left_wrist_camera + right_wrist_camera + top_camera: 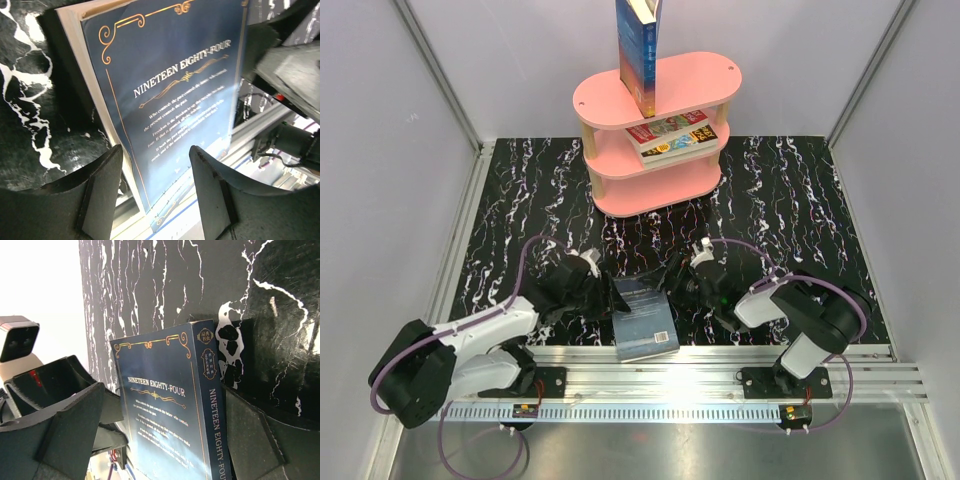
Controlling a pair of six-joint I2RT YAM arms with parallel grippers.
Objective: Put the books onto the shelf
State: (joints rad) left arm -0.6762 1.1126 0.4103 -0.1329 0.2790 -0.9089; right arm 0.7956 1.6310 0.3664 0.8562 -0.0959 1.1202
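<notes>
I read "NINETEEN EIGHTY-FOUR" in white on the dark blue book point(645, 318) lying on the tabletop point(520, 200). My left hand point(155, 162) and right hand point(162, 395) are both open around it.

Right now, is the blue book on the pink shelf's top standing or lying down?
Standing: the blue book rises upright on its edge from the shelf's top board.

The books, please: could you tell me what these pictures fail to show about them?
Top view: the upright book on the shelf is cut by the upper frame edge.
Top view: the middle-tier books are half hidden under the top board; their number is unclear.
Left wrist view: the fingers hide parts of the blue book's cover.
</notes>
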